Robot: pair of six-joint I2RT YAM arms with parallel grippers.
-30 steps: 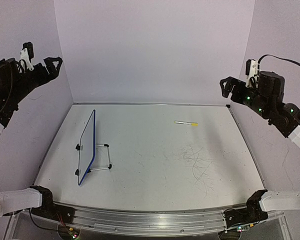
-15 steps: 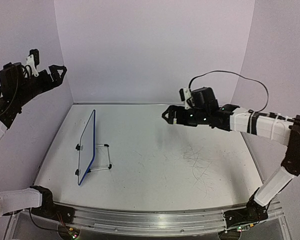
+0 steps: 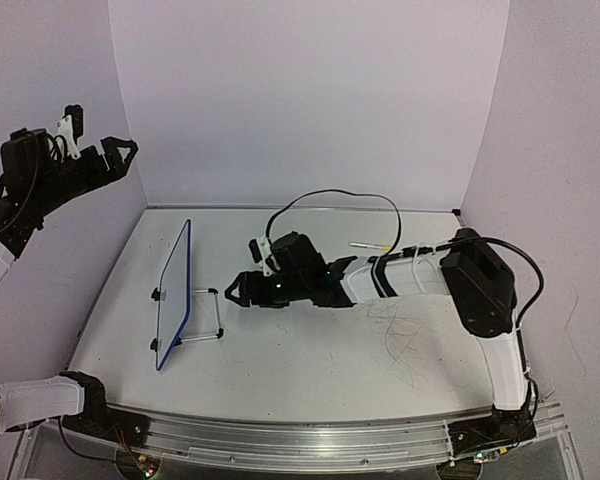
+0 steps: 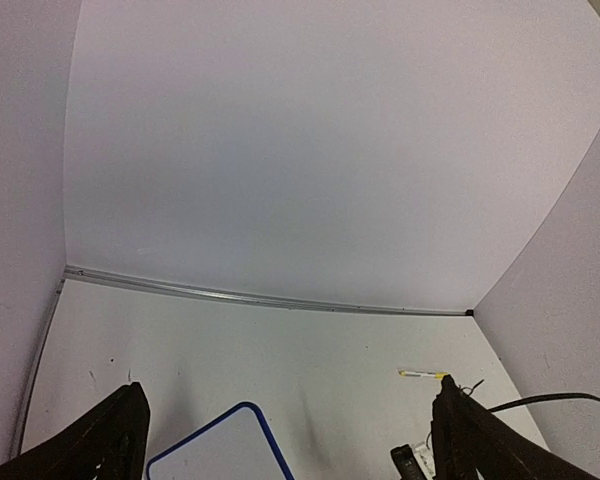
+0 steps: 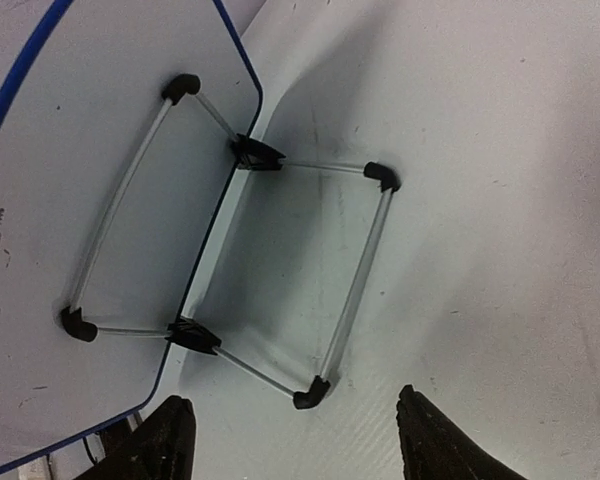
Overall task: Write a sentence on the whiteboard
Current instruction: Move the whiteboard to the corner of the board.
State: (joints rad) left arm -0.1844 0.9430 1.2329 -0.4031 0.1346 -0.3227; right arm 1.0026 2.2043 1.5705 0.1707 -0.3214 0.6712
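Whiteboard (image 3: 173,295): stands near-upright at the left of the surface (image 3: 310,370). It has a blue rim, and you see it almost edge-on from above; the right wrist view shows you its back.
Wire stand (image 5: 365,270): props the board from behind, with its rear bar lying on the surface. Two black clips (image 5: 257,152) grip the board's lower edge.
Right gripper (image 3: 235,291): low over the surface, just beside the stand's rear bar and pointed at the board's back — fingers apart, nothing between them.
Left gripper (image 3: 120,150): raised high at your far left, well apart from the board — fingers spread wide, holding nothing.
Marker (image 3: 372,246): thin, yellow-capped, lying at the far side of the surface, well apart from the board.
Scratch marks (image 3: 395,325): grey scribbles on the right part of the surface, near the right arm.
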